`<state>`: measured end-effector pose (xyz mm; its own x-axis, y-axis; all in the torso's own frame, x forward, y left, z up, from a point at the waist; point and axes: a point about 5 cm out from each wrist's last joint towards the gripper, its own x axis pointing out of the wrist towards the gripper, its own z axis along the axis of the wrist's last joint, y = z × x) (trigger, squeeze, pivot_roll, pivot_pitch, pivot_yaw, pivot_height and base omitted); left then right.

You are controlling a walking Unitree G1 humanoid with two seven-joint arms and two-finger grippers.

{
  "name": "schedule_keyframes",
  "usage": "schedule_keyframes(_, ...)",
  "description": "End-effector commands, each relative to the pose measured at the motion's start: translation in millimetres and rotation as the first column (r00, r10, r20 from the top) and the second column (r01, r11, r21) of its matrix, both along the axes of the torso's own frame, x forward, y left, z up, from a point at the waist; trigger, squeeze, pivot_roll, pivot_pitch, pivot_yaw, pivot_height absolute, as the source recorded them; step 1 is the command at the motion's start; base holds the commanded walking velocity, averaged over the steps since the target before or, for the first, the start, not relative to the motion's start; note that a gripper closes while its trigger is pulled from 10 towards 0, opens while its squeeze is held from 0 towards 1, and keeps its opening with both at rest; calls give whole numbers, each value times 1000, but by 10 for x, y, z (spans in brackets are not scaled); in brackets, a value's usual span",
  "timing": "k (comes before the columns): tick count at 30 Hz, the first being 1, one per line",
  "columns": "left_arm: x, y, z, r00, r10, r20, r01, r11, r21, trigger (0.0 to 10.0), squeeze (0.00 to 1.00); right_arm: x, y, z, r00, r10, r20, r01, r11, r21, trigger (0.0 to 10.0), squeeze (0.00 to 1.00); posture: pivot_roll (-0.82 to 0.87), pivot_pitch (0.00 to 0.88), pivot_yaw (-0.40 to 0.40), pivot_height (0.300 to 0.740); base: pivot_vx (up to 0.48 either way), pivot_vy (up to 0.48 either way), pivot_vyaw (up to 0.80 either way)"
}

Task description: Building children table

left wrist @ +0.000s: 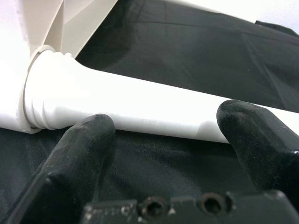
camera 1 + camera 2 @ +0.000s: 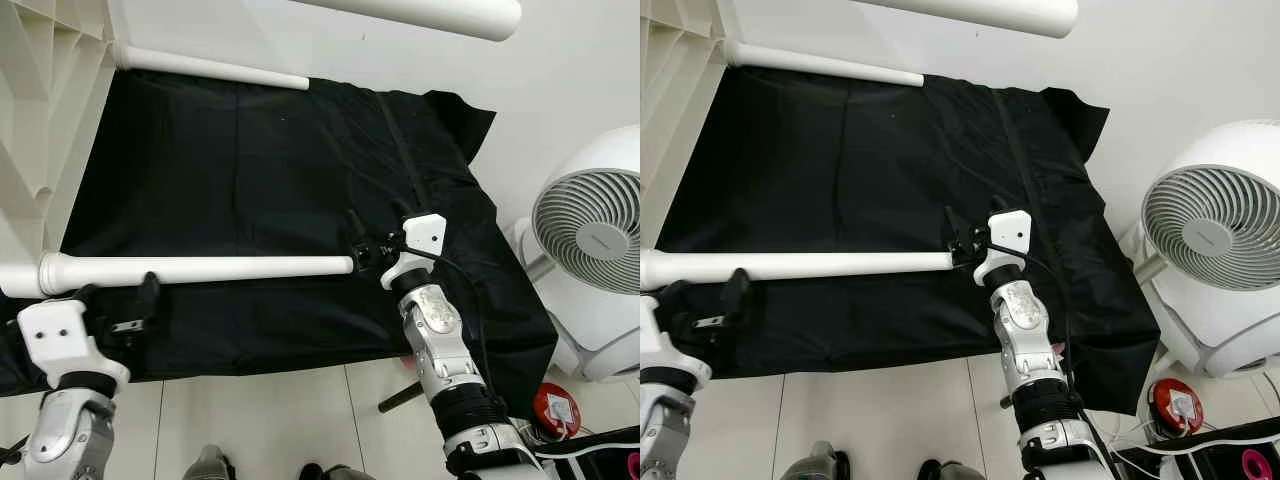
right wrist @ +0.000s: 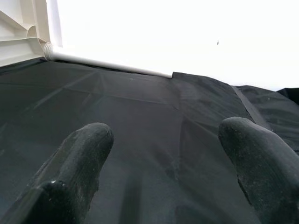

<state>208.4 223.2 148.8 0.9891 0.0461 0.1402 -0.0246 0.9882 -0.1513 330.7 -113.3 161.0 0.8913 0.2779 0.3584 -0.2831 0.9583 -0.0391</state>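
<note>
The white children's table lies on its side, its ribbed tabletop (image 2: 40, 110) at the left. Its legs stick out level over a black cloth (image 2: 270, 170). The near leg (image 2: 210, 267) is screwed into its socket (image 1: 35, 88). My left gripper (image 2: 118, 297) is open just below this leg near the socket, with the leg beyond its fingers (image 1: 84, 140). My right gripper (image 2: 358, 246) is open at the leg's free end, beside the tip, and only cloth lies between its fingers (image 3: 88, 140). A far leg (image 2: 215, 68) and an upper leg (image 2: 430, 14) also project.
A white round fan (image 2: 592, 245) stands at the right by the wall. A red object (image 2: 555, 408) and cables lie near it on the tiled floor (image 2: 270, 420). A dark rod (image 2: 400, 397) pokes out under the cloth's front edge.
</note>
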Motion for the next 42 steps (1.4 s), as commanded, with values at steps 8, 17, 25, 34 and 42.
schedule_keyframes(8, 59, -177, 128, 995, -88, 51, 82, 991, 105, 10000, 0, 21, -22, 68, 999, -2, 32, 2, 1000, -6, 10000, 0, 184, 105, -152, 740, 0, 0, 176)
schedule_keyframes(17, 106, -256, 191, 991, -131, 42, 124, 982, 141, 10000, 0, 16, -20, 80, 999, -1, 41, 1, 1000, -9, 10000, 0, 177, 100, -145, 740, 0, 0, 800)
schedule_keyframes(25, 129, -260, 199, 990, -130, 47, 119, 974, 192, 10000, 0, 17, -23, 74, 999, -1, 44, 2, 1000, -8, 10000, 0, 180, 97, -144, 740, 0, 0, 800)
schedule_keyframes(34, 141, -262, 198, 989, -140, 43, 126, 964, 236, 10000, 0, 16, -19, 66, 999, -2, 42, 2, 1000, 19, 10000, 0, 182, 93, -142, 740, 0, 0, 0)
schedule_keyframes(42, 180, -258, 183, 984, -177, 21, 164, 947, 278, 10000, 0, 0, -71, 7, 999, -47, 19, 47, 998, 29, 10000, 0, 176, 85, -131, 740, 0, 0, 0)
